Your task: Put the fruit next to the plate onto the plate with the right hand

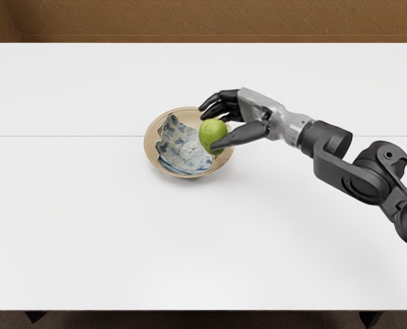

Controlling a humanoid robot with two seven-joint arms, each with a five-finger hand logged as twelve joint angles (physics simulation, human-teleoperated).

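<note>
1. White tabletop [87, 226] fills most of the head view; brown wood-look wall [190, 17] sits behind its far edge. A thin seam line runs edge to edge across the tabletop.
2. Plate [149, 145]: tan rim, blue-and-white pattern inside, near the tabletop's centre, slightly toward the far edge.
3. Right arm [354, 168] comes in from the right edge, dark grey links, reaching toward the plate.
4. Right hand [239, 118] is closed around the fruit [212, 133]: dark fingers [217, 104] curl over its far side, thumb under its near side.
5. Fruit is green and round, sitting over the plate's right inner side, just inside the rim. Can't tell if it touches the plate.
</note>
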